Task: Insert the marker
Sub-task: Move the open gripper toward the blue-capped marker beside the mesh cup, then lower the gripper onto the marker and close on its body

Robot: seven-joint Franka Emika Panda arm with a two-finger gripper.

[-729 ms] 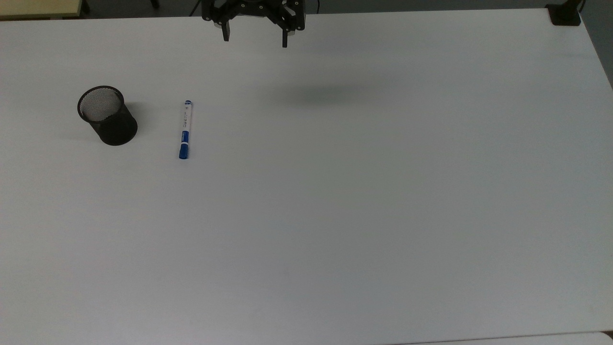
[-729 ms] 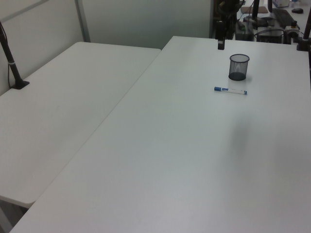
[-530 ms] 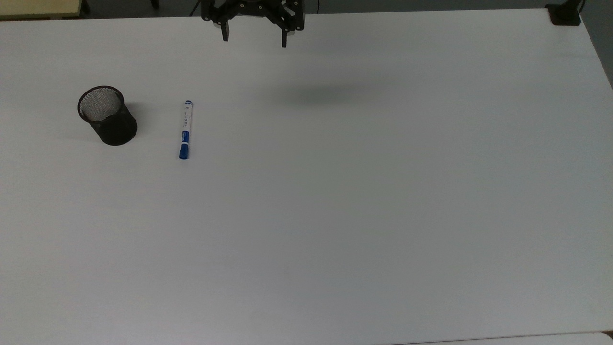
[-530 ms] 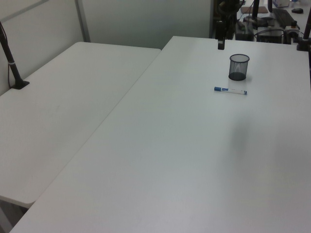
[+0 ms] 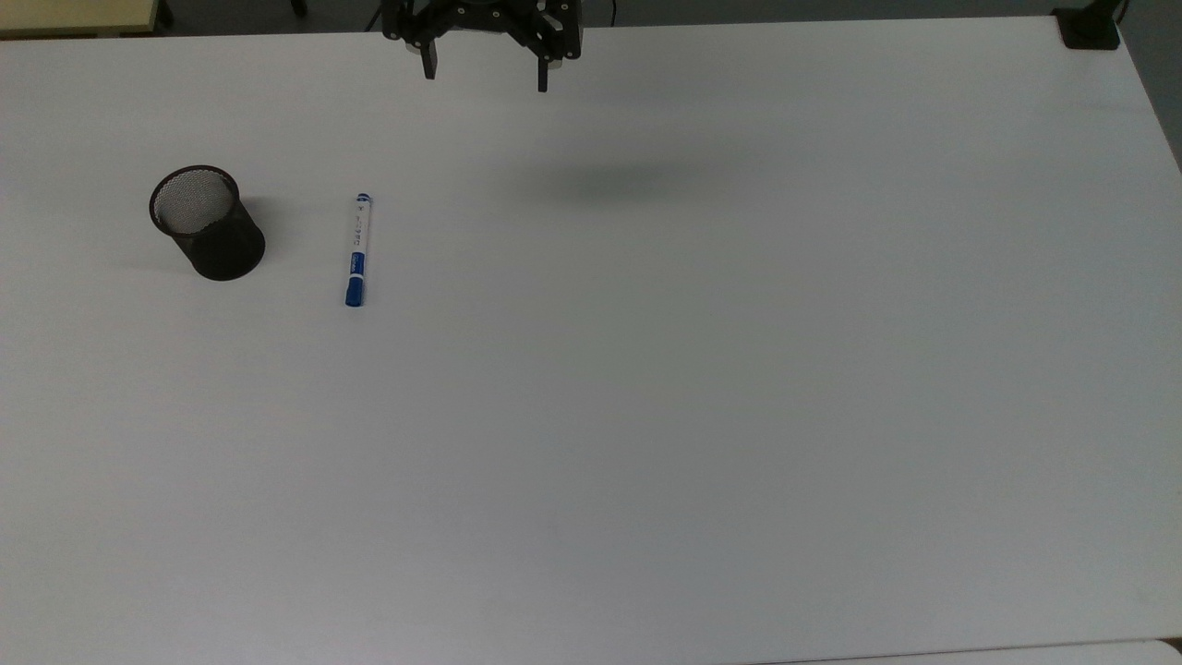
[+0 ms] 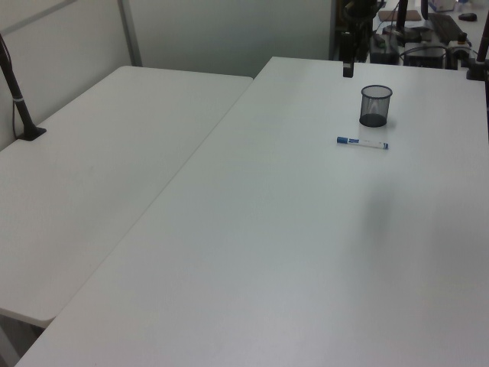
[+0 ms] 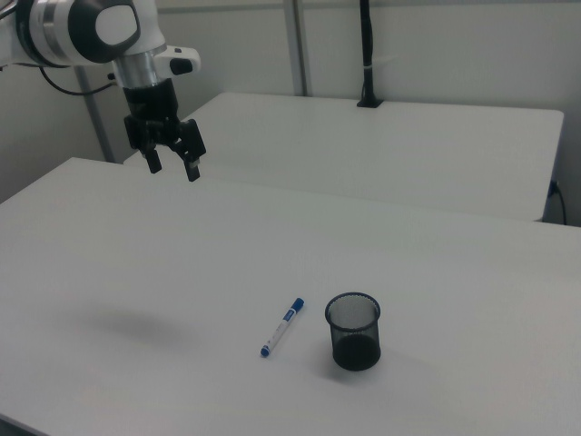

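In the top view I see a white counter (image 5: 646, 388) with the marker (image 5: 356, 249) lying flat just beside the upright black mesh cup (image 5: 207, 223), not touching. In the left view the marker sits nearer than the cup. In the right view my end effector (image 7: 172, 164) hangs above the counter, fingers spread and empty, well apart from both.

Marker (image 5: 357, 250) (image 6: 363, 142) (image 7: 282, 326): slim white barrel, blue cap, blue end tip; lying flat on the white table, just beside the upright mesh cup.
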